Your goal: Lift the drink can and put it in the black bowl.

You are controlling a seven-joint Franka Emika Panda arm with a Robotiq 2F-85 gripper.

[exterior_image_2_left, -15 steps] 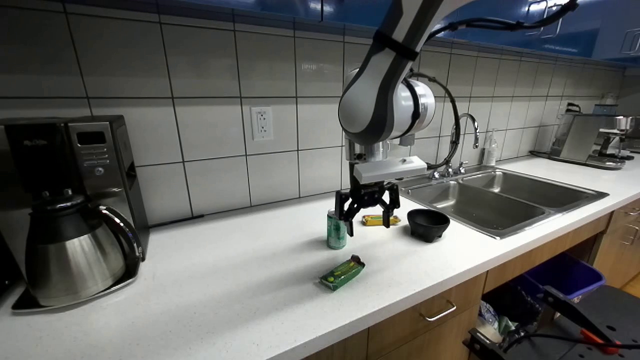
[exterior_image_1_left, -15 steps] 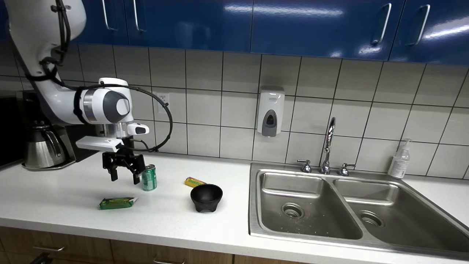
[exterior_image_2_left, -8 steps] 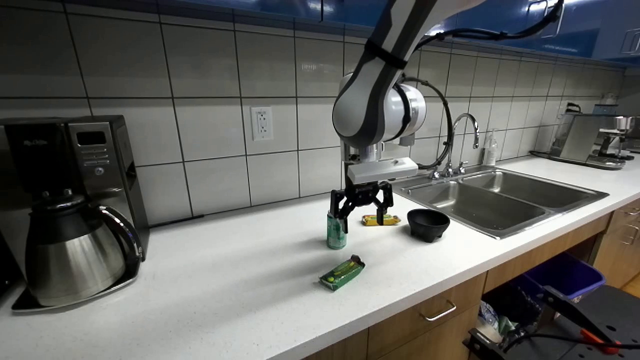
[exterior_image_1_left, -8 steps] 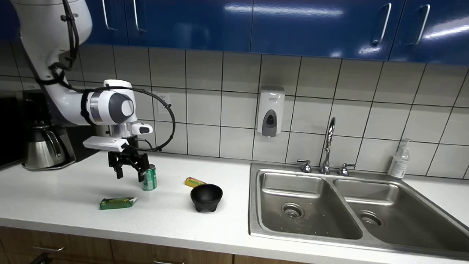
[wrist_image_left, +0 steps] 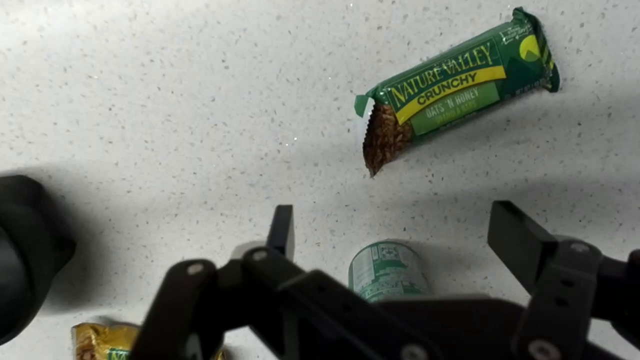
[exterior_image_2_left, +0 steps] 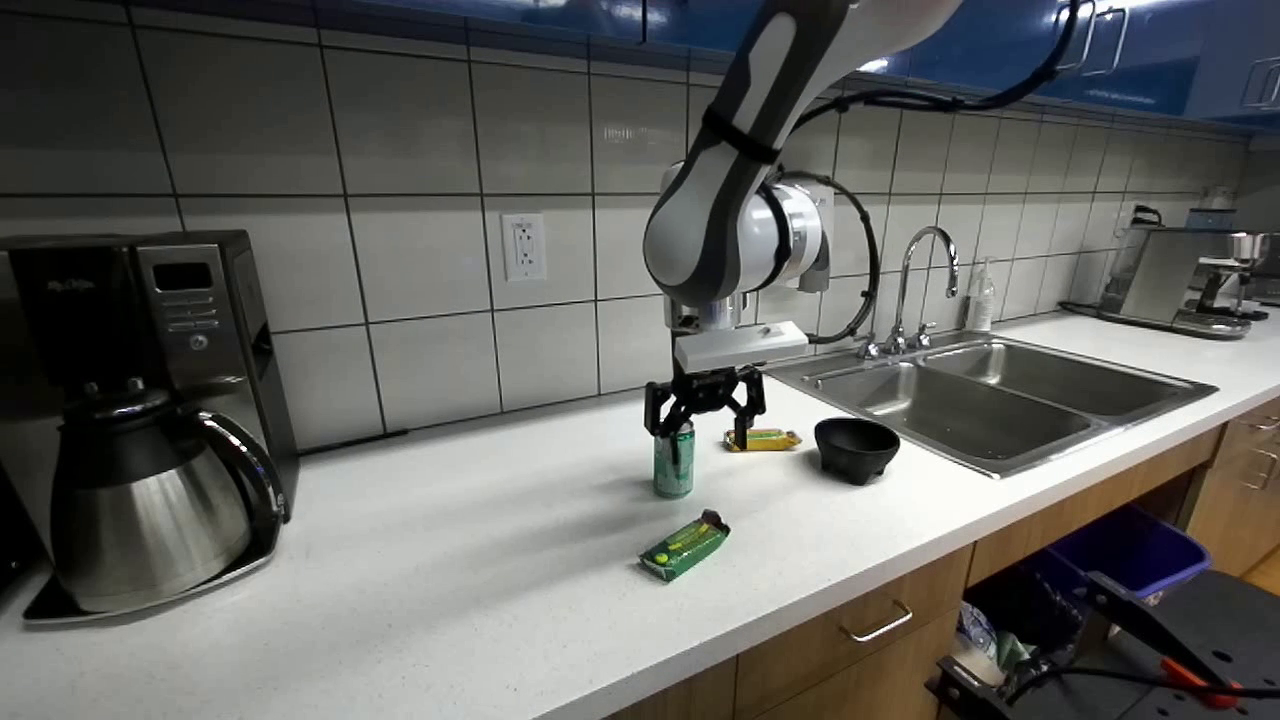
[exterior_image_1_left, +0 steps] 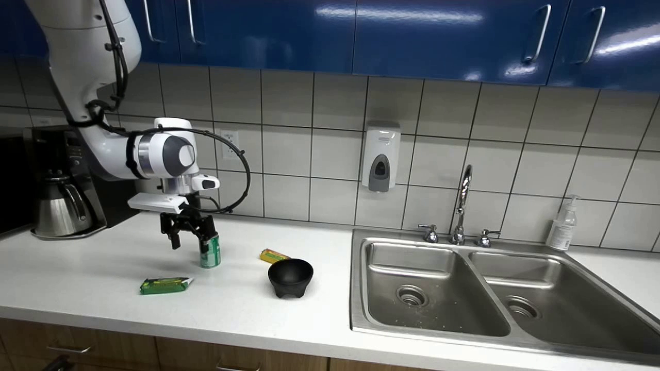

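Observation:
The drink can is a green cylinder standing upright on the counter. It also shows in an exterior view and in the wrist view, where its upper part is hidden behind the gripper body. My gripper is open and empty, with its fingers pointing down at about the can's upper part. One finger overlaps the can in both exterior views. In the wrist view the can's base shows between the two spread fingers. The black bowl stands upright to the can's right; it shows too in an exterior view and partly at the wrist view's left edge.
A green bar packet lies on the counter in front of the can. A yellow packet lies behind the bowl. The sink is right of the bowl. A coffee maker stands at the far left, and the tiled wall runs behind.
My open gripper has moved towards the can and the back wall: rightward in one exterior view, leftward in another. One finger now overlaps the can more. The can, bowl and packets have not moved.

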